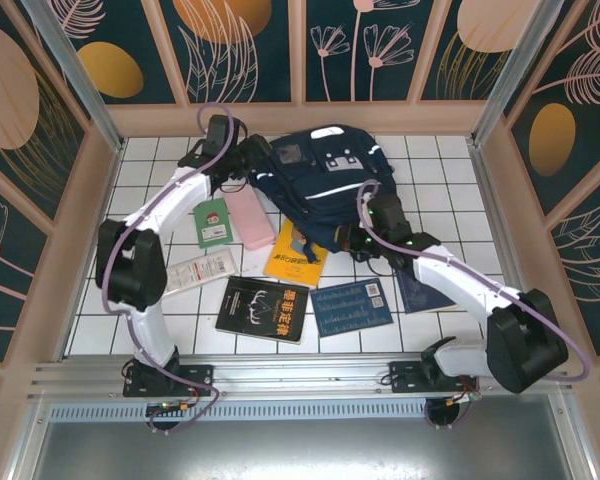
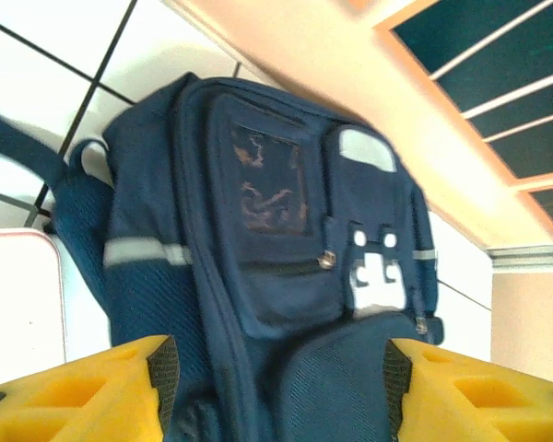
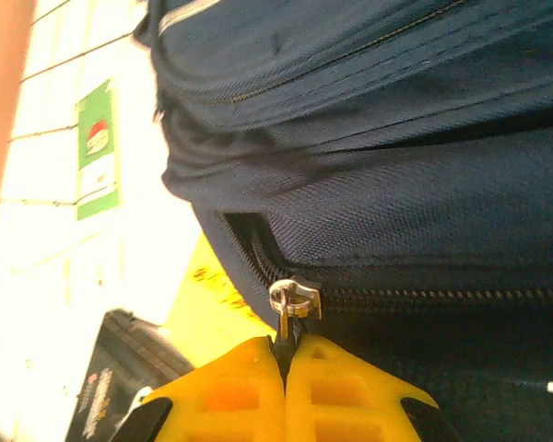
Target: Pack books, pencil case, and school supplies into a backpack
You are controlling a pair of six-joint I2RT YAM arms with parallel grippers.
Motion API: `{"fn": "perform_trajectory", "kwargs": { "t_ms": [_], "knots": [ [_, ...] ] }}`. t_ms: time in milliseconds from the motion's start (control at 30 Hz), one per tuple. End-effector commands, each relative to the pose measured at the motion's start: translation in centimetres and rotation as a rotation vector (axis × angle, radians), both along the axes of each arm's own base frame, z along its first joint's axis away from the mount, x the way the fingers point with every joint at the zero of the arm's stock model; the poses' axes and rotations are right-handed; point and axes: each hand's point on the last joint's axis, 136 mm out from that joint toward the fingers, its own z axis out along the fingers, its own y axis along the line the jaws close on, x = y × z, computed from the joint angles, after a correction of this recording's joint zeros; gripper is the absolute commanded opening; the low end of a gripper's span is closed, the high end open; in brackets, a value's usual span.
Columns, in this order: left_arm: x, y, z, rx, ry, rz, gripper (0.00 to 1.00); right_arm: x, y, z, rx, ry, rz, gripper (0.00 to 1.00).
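The navy backpack (image 1: 325, 170) lies at the back middle of the tiled table, front pockets up. My left gripper (image 1: 246, 160) hovers at its left side, open; the yellow fingers (image 2: 92, 396) stand wide apart over the backpack (image 2: 258, 258) with nothing pinched. My right gripper (image 3: 284, 345) is shut on the metal zipper pull (image 3: 293, 302) at the backpack's near edge (image 1: 355, 240). The books lie in front: orange-yellow (image 1: 298, 255), black (image 1: 263, 308), blue (image 1: 352, 307), another blue (image 1: 420, 292); the small green (image 1: 212, 222) one lies to the left. A pink pencil case (image 1: 250, 218) and the whitish packet of school supplies (image 1: 200, 270) lie left.
Raised walls ring the table (image 1: 450, 180) on three sides. The orange-yellow book's top edge is tucked under the backpack. Bare tiles lie at the right of the backpack and along the far left.
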Motion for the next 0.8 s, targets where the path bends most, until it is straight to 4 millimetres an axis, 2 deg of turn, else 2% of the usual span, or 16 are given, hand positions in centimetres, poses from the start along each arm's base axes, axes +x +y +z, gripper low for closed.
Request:
{"fn": "perform_trajectory", "kwargs": {
  "t_ms": [0,67,167,267,333,600,767],
  "knots": [
    [-3.9,-0.3,0.9,-0.035,0.024,-0.052,0.63,-0.3,4.0,3.1,0.122,-0.026,0.092,0.00],
    [-6.6,-0.8,0.7,-0.040,0.031,-0.080,0.63,-0.6,5.0,3.0,0.122,-0.019,0.115,0.00],
    [-10.6,-0.9,-2.1,-0.095,0.132,-0.075,0.64,-1.0,6.0,2.4,0.120,-0.011,0.137,0.00],
    [-13.6,-1.1,-4.8,-0.191,0.237,-0.051,0.64,-1.7,7.1,1.4,0.122,0.006,0.165,0.00],
    [-14.5,-1.8,-5.3,-0.229,0.250,-0.056,0.63,-2.2,7.8,0.8,0.122,0.014,0.177,0.00],
    [-13.8,-4.6,-7.6,-0.261,0.302,-0.066,0.62,-3.0,9.0,-1.2,0.159,0.041,0.184,0.00],
    [-12.7,-5.6,-8.8,-0.287,0.320,-0.062,0.51,-3.3,9.6,-1.6,0.170,0.038,0.197,0.00]
  ]
}}
